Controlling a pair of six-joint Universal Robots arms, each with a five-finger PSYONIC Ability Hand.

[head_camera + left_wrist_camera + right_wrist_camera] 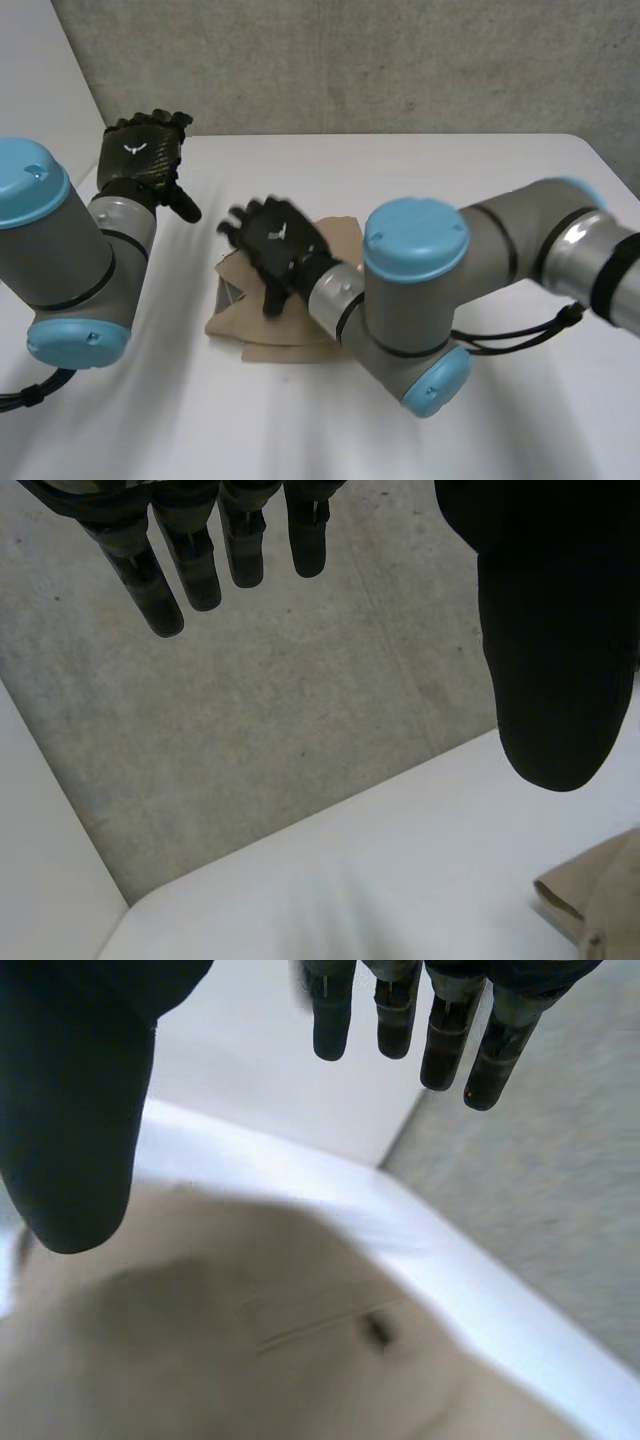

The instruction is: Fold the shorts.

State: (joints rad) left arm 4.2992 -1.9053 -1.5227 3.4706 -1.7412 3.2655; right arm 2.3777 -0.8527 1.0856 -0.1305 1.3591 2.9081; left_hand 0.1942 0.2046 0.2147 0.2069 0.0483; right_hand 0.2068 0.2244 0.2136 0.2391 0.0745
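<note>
The tan shorts (275,340) lie bunched in overlapping layers near the middle of the white table (470,180), well in from its far edge and from both side edges; 1 flap points toward the far edge and a grey inner patch shows on the side facing the left edge. The right hand (275,240) is over the shorts, palm down, its fingers straight and spread and its thumb apart from them, with no cloth gripped; whether the fingertips touch the cloth cannot be told. In the right wrist view the fingers (440,1030) and the thumb (75,1110) are wide apart, with the shorts (250,1360) under the palm, where a stitched seam and a small dark slit (378,1330) show. The right arm (520,250) reaches in from the right edge of the table. The left hand (145,155) is raised near the far left corner, well apart from the shorts, its fingers loosely spread and empty; in the left wrist view its fingers (170,580) and thumb (555,660) are wide apart over bare table (350,880), with 1 folded edge of the shorts (600,900) beside the thumb. A grey concrete wall (350,60) runs behind the far edge.
</note>
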